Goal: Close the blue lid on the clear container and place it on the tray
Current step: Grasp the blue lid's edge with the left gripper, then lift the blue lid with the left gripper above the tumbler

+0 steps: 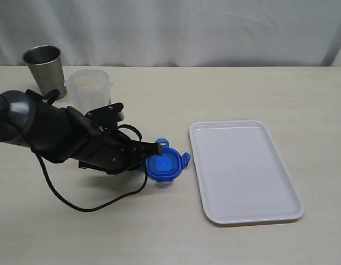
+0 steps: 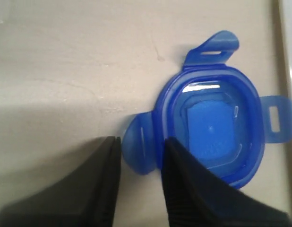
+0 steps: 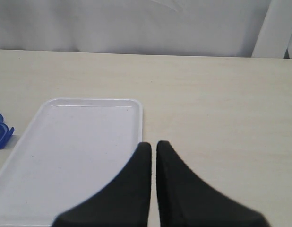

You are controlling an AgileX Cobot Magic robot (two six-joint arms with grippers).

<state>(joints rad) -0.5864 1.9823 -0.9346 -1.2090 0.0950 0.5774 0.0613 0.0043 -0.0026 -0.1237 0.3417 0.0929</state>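
The small bright-blue rounded-square plastic lid (image 1: 164,165) lies flat on the beige bench (image 1: 225,94), just beside the flat white rectangular plastic tray (image 1: 245,176). The left gripper (image 2: 141,138) has its fingers narrowly apart, straddling one locking tab (image 2: 138,151); whether they clamp it cannot be told. The translucent plastic container (image 1: 89,88) stands uncapped well apart, beside a grey steel cup (image 1: 44,69). The right gripper (image 3: 153,144) has its fingers closed together, holding nothing.

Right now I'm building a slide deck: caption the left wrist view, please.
Left tool straddles one tab of the blue lid, which lies on the table beside the tray.
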